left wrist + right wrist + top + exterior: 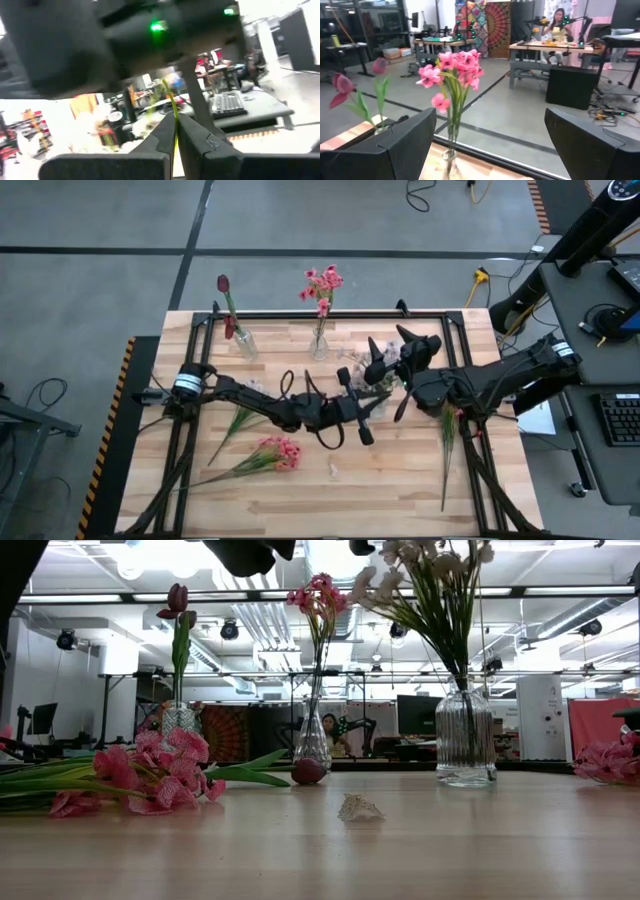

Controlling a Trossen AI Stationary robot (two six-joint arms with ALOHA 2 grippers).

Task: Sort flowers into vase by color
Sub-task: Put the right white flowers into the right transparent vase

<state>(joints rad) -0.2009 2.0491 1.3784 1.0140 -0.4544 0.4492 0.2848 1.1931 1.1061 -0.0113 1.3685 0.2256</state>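
Our left gripper point(175, 131) sits above the middle of the table with its two fingers pinched tight on a thin yellow-green stem point(171, 102), most likely a white-lavender spray, though the blossoms beside it show only as a pale blur. Our right gripper point(490, 145) hovers just beyond it, toward the far edge, its fingers spread wide and holding nothing, looking out over the pink flowers in the vase point(454, 67). We judge all these artificial flowers to be very light, their stems wiry and springy and their heads soft, so the stem is the place to grip, low enough that the bloom stays free; a thin stem could slip or twist between smooth fingers. Nearest us on the wooden table point(400, 500), loose pink clustered blooms point(279, 452) lie flat at the left, a small pale fallen piece point(360, 808) lies alone near the centre, and a long green stem point(446, 450) lies at the right. Farther back stand three clear glass vases, which look breakable and easy to tip: one with a dark red tulip point(223, 283) at the left, one with pink flowers point(322, 284) in the middle, and a ribbed one with white-lavender sprays point(430, 565) at the right, under the arms. A dark red bud point(308, 771) lies on the wood by the middle vase. Beyond the table is a grey floor with cables, then a large workshop with desks, monitors, a patterned hanging and a seated person point(558, 22).
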